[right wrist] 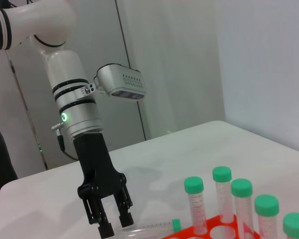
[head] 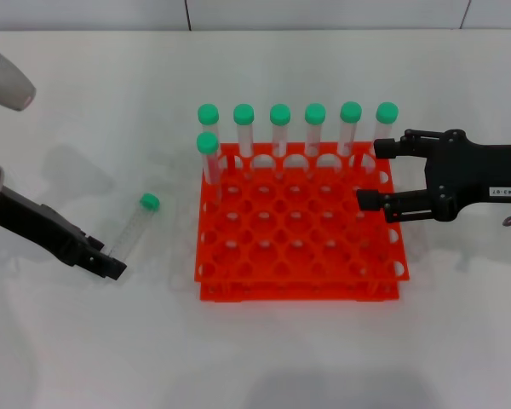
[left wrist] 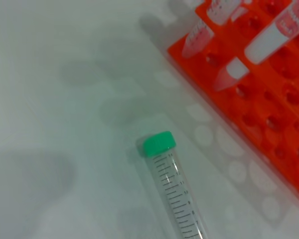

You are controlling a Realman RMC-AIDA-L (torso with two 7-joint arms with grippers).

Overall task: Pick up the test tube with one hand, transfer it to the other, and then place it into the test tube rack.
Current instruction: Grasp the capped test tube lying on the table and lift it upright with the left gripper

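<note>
Left end effector (head: 111, 262), black, two-fingered, unlabelled, sits low over the white table (head: 85, 358) at the bottom end of the slender clear plastic test tube with a round green cap (head: 136, 221). Its fingers stand apart, one either side of the tube's end in the right wrist view; not yet clamped. Tube lies flat on the table, cap pointing away from the robot, well clear of the bright orange-red two-tier test tube rack (head: 300, 256) to its right. Seven more green-capped tubes (head: 279, 128) stand upright along the rack's far edge.

Right end effector (head: 368, 174), black with a small white label, hovers at the rack's right side, fingers apart, holding nothing.

Judgement: step in hand is the pick-up. Centre the tube between the fingers, close near the bottom end, leaving the capped length free for the handover.
</note>
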